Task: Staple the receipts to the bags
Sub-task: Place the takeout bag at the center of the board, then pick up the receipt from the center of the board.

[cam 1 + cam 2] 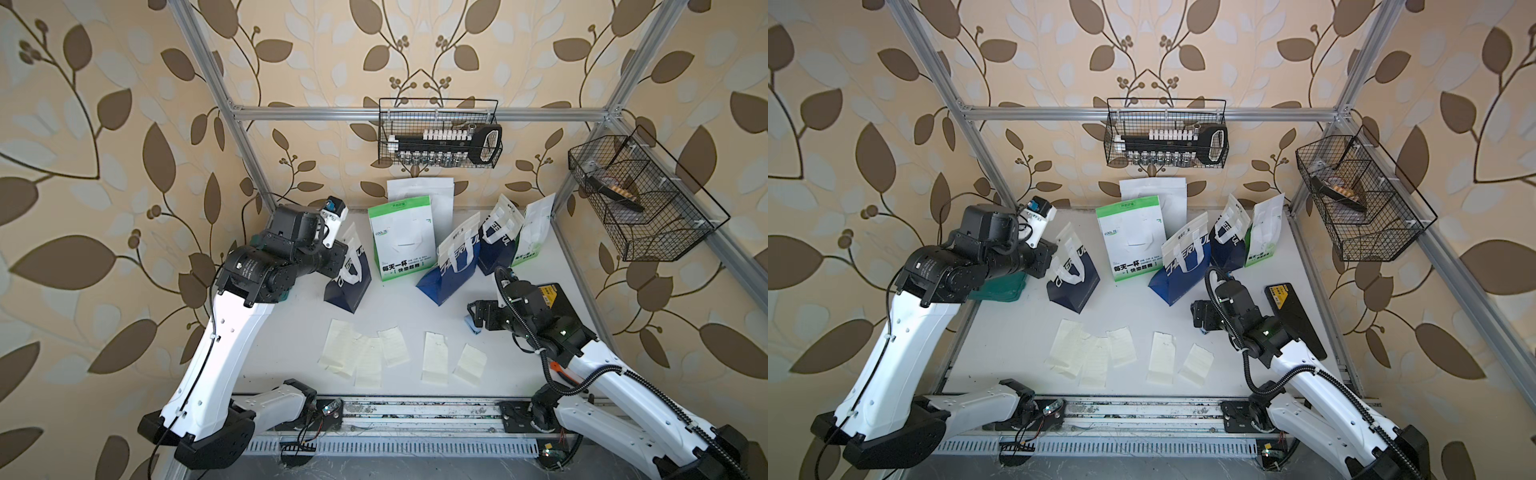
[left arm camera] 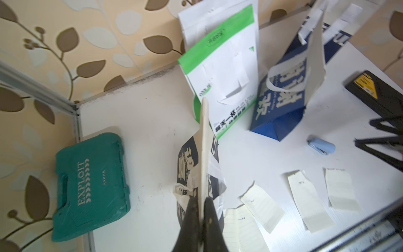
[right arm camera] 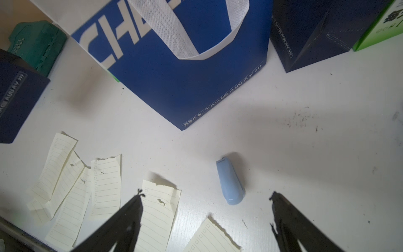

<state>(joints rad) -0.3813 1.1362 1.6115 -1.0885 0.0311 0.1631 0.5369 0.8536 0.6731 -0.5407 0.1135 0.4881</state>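
Now, pinching paper lightly

Clamped with the left gripper (image 2: 201, 205) on the folded top rim of the navy bag (image 1: 349, 291), toward the table's (image 1: 407, 307) left edge: light, floppy, likely stiffest there. Spread wide with the right gripper (image 3: 206, 193) over the stapler (image 3: 230, 181). Along the front edge, flimsy receipts (image 1: 434, 361), probably tear-prone. Crowding behind: other bags (image 1: 401, 245).

The wallpaper (image 1: 104, 166) is printed beige with brown and pale grey leaves, and the table (image 1: 415, 316) is white. White lettering is borne by a navy bag (image 1: 348, 291) and a blue bag (image 1: 446, 278), dark lettering by a green-and-white bag (image 1: 399, 237). The receipts (image 3: 106, 183) are shown cream with faint ruled lines, the stapler (image 3: 230, 181) light blue, the tool case (image 2: 89, 185) teal.
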